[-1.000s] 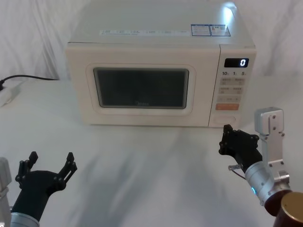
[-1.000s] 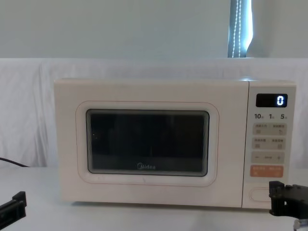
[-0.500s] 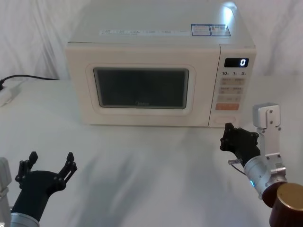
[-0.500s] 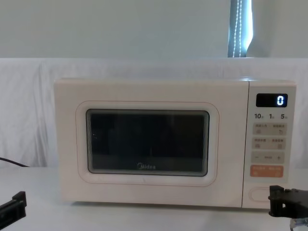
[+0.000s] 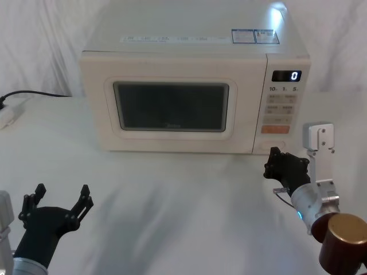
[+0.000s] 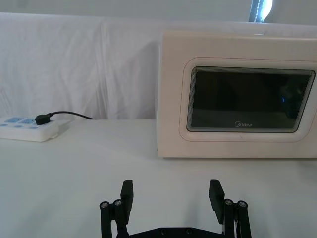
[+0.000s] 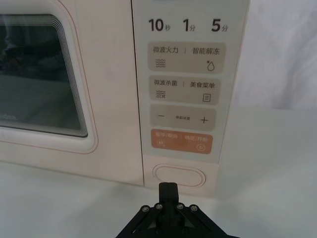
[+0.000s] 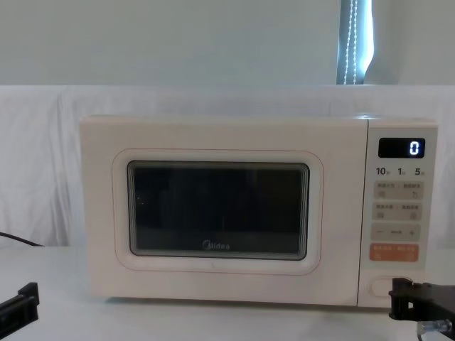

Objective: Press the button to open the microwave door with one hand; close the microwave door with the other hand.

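Table [image 5: 189, 189]: white cloth-covered surface; a white cloth also hangs behind its far edge.
Microwave [image 5: 189, 34]: cream-white, standing toward the far edge of the table, about mid-width; two small blue-and-white labels sit on its top near the right front corner, print too small to read.
Microwave door [image 8: 99, 213]: shut flush with the body, dark glass window in a raised rounded frame, grey "Midea" logo [image 6: 242, 124] under the glass.
Control panel [image 7: 185, 74]: narrow strip right of the door; display [image 8: 401, 148] reads "0"; below it "10", "1", "5" with small Chinese unit marks, two cream keys with grey Chinese print, a key with "–" and "+", then the orange key [image 7: 181, 140] with pale Chinese print.
Button [image 7: 179, 175]: wide unmarked cream pill at the bottom of the panel, under the orange key.
Power strip [image 6: 27, 130]: white, near the far left edge of the table, a black plug and cable [image 6: 64, 115] in it.
Right gripper [image 5: 279, 165]: low over the table near the right edge, just in front of the button and pointed at it, not visibly touching; fingers pressed together into one black tip [image 7: 167, 188]; silver wrist angled up and back.
Left gripper [image 5: 60, 197]: near the front left corner of the table, well apart from the microwave, facing the door; fingers [image 6: 127, 191] spread wide, nothing between them.
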Controlling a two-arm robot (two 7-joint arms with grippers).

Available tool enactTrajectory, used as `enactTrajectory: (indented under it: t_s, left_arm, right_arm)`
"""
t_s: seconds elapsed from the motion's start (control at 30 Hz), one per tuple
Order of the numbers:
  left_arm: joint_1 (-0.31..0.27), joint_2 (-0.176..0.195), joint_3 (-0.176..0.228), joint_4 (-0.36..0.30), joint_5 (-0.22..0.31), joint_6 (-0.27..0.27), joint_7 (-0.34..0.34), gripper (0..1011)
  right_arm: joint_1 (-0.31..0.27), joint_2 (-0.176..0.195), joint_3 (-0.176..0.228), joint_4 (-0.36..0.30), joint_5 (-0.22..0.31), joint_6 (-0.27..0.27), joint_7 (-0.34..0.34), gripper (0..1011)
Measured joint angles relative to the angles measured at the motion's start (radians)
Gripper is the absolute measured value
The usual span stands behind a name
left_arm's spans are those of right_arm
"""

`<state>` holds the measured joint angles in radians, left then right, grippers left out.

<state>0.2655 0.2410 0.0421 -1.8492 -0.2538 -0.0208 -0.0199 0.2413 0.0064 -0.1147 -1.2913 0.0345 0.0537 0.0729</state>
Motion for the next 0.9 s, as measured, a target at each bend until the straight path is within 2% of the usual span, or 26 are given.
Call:
enactTrajectory:
  t_s: [0.27, 0.9]
  left_arm:
    - [0.0, 0.0, 0.0, 0.0, 0.0, 0.0, 0.0, 1001]
    - [0.0, 0.0, 0.0, 0.0, 0.0, 0.0, 0.0, 1001]
  right_arm:
    - [0.041, -0.004, -0.002, 0.057, -0.008, -0.006, -0.006, 0]
    - [0.099, -0.008, 0.007, 0.14, -0.018, -0.008, -0.014, 0]
